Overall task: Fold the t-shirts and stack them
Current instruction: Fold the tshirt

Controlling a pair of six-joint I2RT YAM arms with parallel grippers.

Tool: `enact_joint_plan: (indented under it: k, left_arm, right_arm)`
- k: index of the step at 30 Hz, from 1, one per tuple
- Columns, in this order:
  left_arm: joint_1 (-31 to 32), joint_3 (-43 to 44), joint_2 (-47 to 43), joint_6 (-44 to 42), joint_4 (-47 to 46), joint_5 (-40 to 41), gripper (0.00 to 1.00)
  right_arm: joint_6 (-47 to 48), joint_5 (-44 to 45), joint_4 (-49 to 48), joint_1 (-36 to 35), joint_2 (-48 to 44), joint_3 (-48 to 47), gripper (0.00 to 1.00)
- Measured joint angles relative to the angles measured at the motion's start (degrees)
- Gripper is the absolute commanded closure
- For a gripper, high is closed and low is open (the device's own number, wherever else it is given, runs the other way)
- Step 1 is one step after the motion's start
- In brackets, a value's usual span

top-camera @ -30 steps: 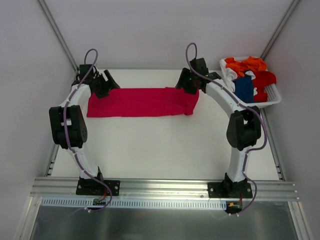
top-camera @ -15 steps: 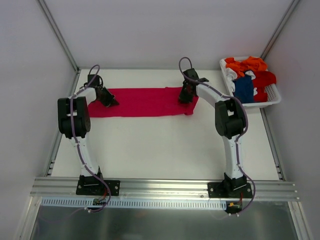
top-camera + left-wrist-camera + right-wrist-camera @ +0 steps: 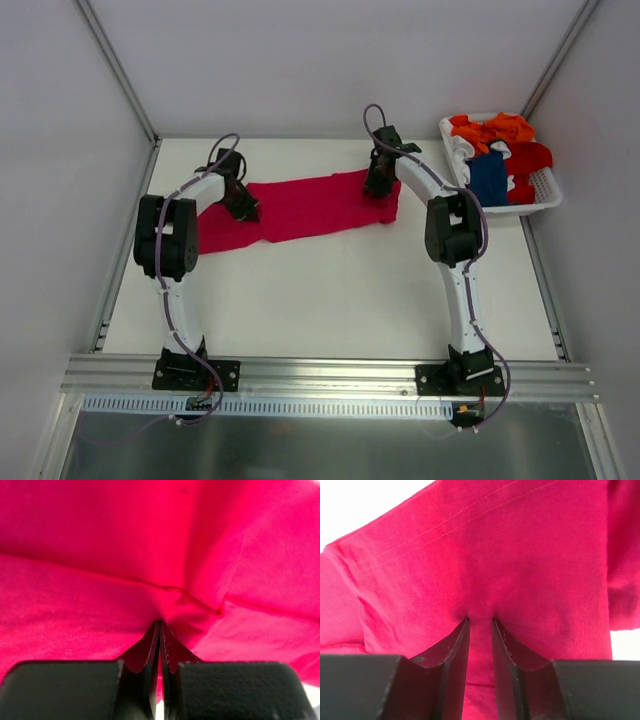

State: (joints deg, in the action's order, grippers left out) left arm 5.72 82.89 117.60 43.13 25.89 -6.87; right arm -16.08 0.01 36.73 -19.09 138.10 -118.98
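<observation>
- The crimson-pink t-shirt (image 3: 300,205) lies on the table (image 3: 330,290) as a long, part-folded band. It spans the gap between the two grippers, and a short flap extends outboard of the left gripper.
- The left gripper (image 3: 160,622) has its jaws pressed together on a pinch of the cloth. The fabric puckers into a small ridge right at the fingertips and radiates creases away from them, which suggests a real grip rather than a touch.
- The right gripper (image 3: 480,621) rests part open on the cloth. A strip of cloth fills the narrow gap between its jaws, and a stitched hem runs just ahead of the tips.
- Judgement: the left gripper drags one end of the band while the right only rests on the other.
- Judgement: the left pinch is thin. It may hold only the top layer, which would let the lower layers trail.
- Just outboard of the right gripper stands the basket (image 3: 545,190). It holds the orange shirt (image 3: 495,130), the red shirt (image 3: 530,158) and the dark blue shirt (image 3: 488,178), all unfolded and not yet handled.
</observation>
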Motion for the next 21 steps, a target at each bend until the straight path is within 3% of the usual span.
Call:
enact_joint_plan:
  k: [5,12,18,21]
  left_arm:
    - [8.39,-3.91,-3.13,0.15,2.58,0.92,1.00]
    - [26.40,-12.04,-9.44,1.07,7.63,-2.23,1.00]
    - [33.18,-12.52,-11.52,2.82,10.60,-5.16,1.00]
    - [34.75,-12.55,-15.10,4.31,11.82,-5.33,0.67]
  right_arm:
    - [1.77,-1.18,3.19,0.00,3.34,-6.16,0.70]
    - [4.76,-3.78,4.74,-0.07,9.97,-17.90,0.61]
    - [6.40,-6.47,1.86,-1.53,14.75,-25.44,0.51]
    - [7.15,-6.45,0.70,-3.80,14.60,-25.31,0.40]
